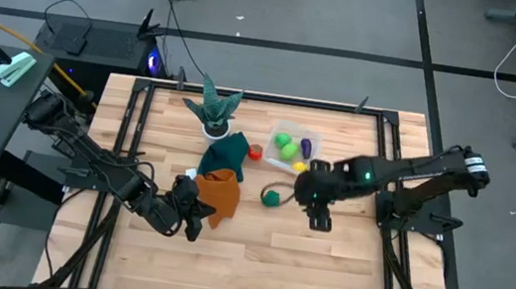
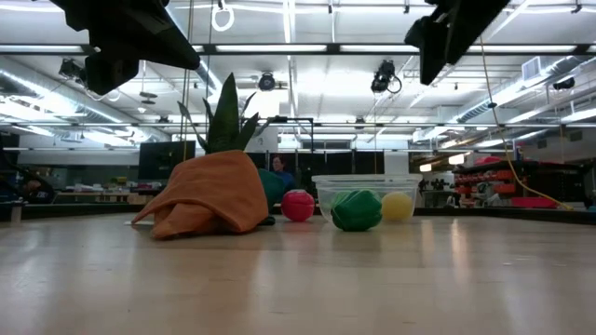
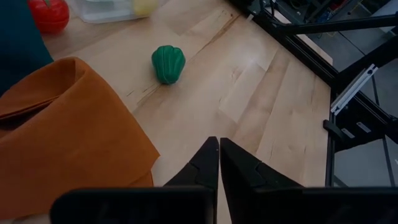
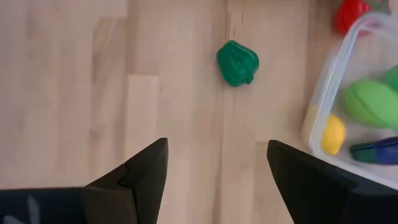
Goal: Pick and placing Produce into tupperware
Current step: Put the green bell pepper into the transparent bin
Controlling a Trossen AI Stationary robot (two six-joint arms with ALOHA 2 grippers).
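The clear tupperware sits on the far half of the table. It holds light green pieces, a purple piece and a yellow piece. A dark green pepper lies on the wood on the near side of the box. A red piece rests on the table beside the teal cloth. My right gripper hovers open, just right of the pepper and above it. My left gripper is shut, raised off the table by the orange cloth's near edge.
An orange cloth lies bunched over a teal cloth, left of the produce. A teal spiky plant in a white pot stands at the far edge. Black frame rails border the table. Bare wood spans the near half.
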